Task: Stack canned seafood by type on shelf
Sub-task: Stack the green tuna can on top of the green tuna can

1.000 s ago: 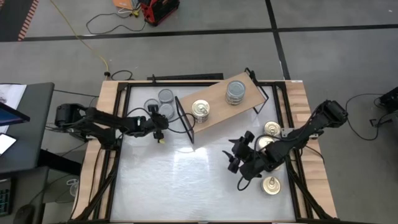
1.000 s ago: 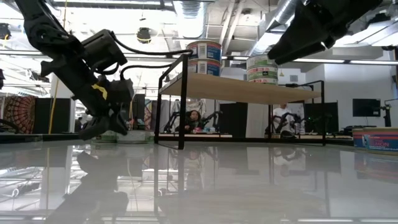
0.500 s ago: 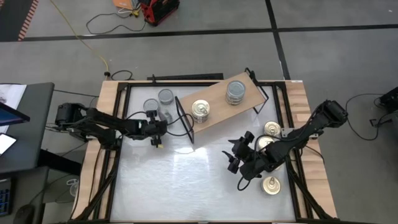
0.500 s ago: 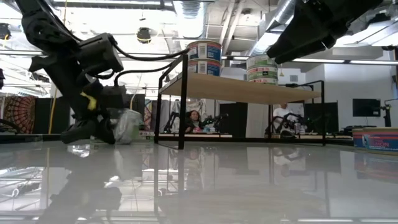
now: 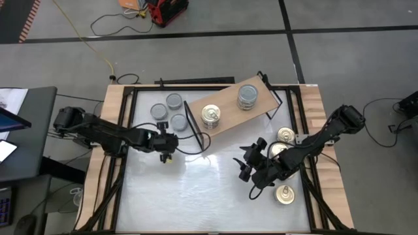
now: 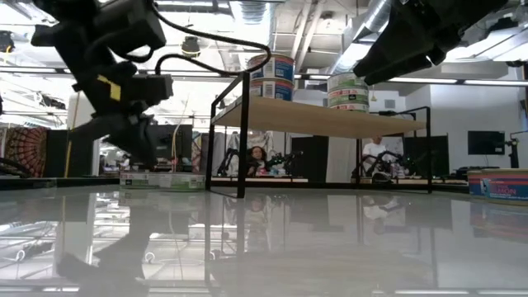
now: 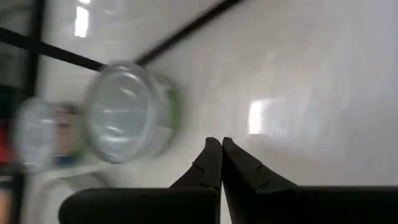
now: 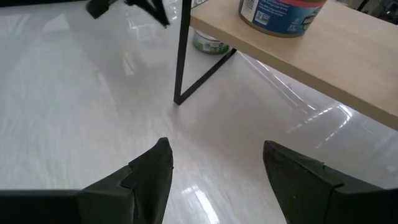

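The shelf (image 5: 230, 104) stands at the table's far middle. On it are a gold-lidded tin stack (image 5: 210, 116) and a grey-topped stack (image 5: 247, 96); the low view shows each as two tins (image 6: 271, 76) (image 6: 348, 91). Three grey-topped tins (image 5: 178, 121) (image 5: 159, 111) (image 5: 174, 100) rest on the table left of the shelf. My left gripper (image 5: 167, 145) hovers shut just near of them, holding nothing; its wrist view shows tins beyond the shut fingertips (image 7: 221, 146). My right gripper (image 5: 250, 163) waits open over the table's right half, nothing between its fingers (image 8: 215, 149).
Three gold-lidded tins (image 5: 285, 134) (image 5: 277, 149) (image 5: 285, 194) lie near the table's right edge beside the right arm. The shelf's black leg (image 8: 183, 56) stands ahead of my right gripper. Bare white tabletop (image 5: 196, 189) lies across the near middle.
My left gripper has risen and drawn away from the grey-topped tins toward the table's near edge and middle, staying shut. The tin that leaned beside its fingers half a second ago in the low view now stands flat on the table.
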Controlling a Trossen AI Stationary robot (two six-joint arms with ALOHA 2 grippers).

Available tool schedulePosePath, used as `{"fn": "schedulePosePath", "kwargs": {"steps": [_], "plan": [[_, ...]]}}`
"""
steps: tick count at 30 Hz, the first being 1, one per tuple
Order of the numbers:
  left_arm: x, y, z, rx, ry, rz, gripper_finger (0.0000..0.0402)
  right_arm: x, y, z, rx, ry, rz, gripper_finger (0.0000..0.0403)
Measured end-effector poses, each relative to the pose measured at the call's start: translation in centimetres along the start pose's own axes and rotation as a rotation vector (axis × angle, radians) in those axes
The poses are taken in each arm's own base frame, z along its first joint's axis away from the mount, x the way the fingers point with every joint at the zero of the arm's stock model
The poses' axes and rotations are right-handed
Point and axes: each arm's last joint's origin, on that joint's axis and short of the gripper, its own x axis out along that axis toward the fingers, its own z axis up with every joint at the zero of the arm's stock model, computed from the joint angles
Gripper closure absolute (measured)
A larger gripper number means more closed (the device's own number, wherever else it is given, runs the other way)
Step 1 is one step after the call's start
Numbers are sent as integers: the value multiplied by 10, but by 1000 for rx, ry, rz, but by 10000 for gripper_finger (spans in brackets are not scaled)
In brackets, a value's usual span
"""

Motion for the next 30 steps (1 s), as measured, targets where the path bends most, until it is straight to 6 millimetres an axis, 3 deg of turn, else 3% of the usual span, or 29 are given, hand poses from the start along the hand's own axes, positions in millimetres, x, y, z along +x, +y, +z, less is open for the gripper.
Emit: {"fn": "schedulePosePath", "kwargs": {"steps": [3,5,13,16,22,30], "plan": [[7,3,-7,48,12,133,394,-3,2,-1,-1,-3,13,127],[11,4,-8,51,-15,128,376,-4,4,-1,4,-10,24,127],[20,8,-11,86,-59,116,243,-6,7,1,12,-32,47,127],[27,16,-14,94,-55,118,219,-5,8,2,8,-38,51,127],[38,29,-21,68,-52,85,227,-6,9,4,7,-50,60,127],[38,22,-27,48,-29,-63,292,-6,9,4,7,-50,60,127]]}}
